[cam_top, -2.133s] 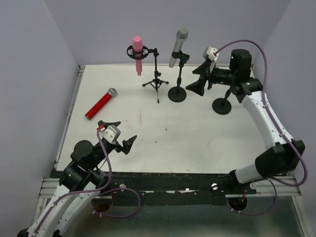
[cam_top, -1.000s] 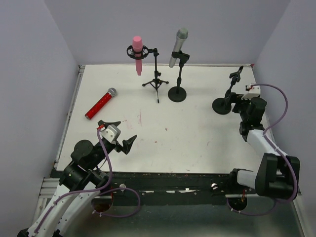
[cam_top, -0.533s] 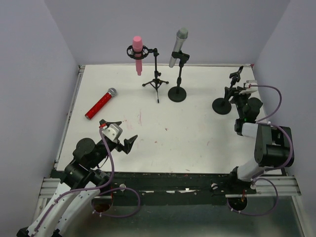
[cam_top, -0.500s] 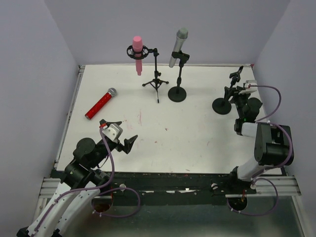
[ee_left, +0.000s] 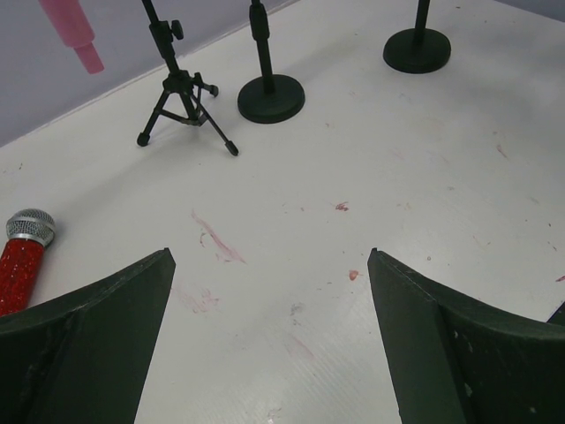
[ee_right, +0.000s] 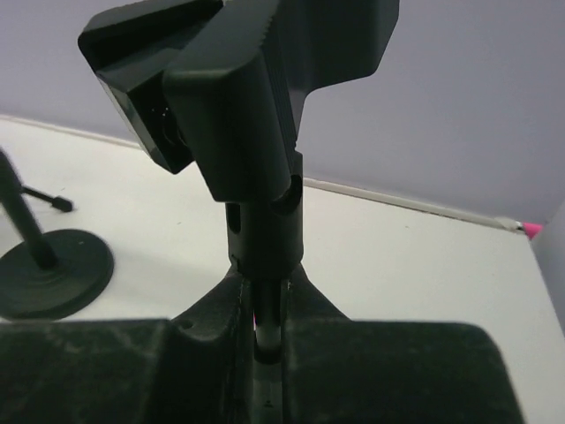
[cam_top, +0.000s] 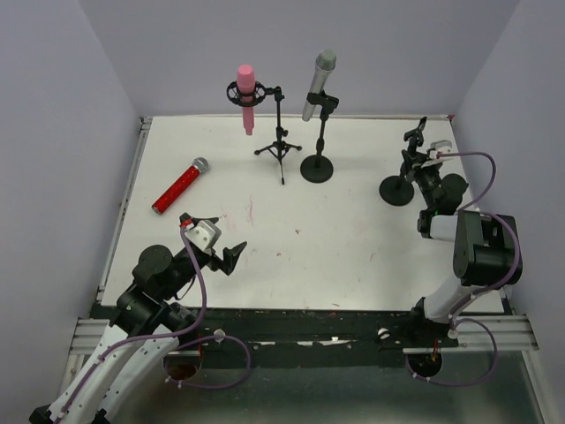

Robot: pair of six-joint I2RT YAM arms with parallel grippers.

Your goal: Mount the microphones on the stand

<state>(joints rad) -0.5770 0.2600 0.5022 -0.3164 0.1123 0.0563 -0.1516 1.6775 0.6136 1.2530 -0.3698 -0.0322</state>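
- The pink microphone is held upright, head up, in the ring mount of the tripod stand at the far middle of the worktop; its lower end hangs clear of the surface.
- The silver-grey microphone is clipped, tilted with its mesh head uppermost, to the round-base stand just right of the tripod stand.
- The red microphone lies flat on the worktop at the left, well apart from all the stands, with its silver mesh head pointing to the far right.
- The right-hand stand, black with a round base, is seen at the far right of the worktop with a black clip at its top.
- The right gripper is pressed against that stand. In the right wrist view its jaws are seen closed on the thin stem just below the clip, the stem showing between the two fingers at the right gripper.
- The left gripper hangs over the near left of the worktop with its jaws spread wide and nothing between them.
- In the left wrist view the left gripper is aimed at bare worktop marked with faint reddish smears. The red microphone is seen beyond the left finger. The tripod stand, the round-base stand and the right-hand stand are ranged along the far side, and the lower end of the pink microphone shows at the top left.
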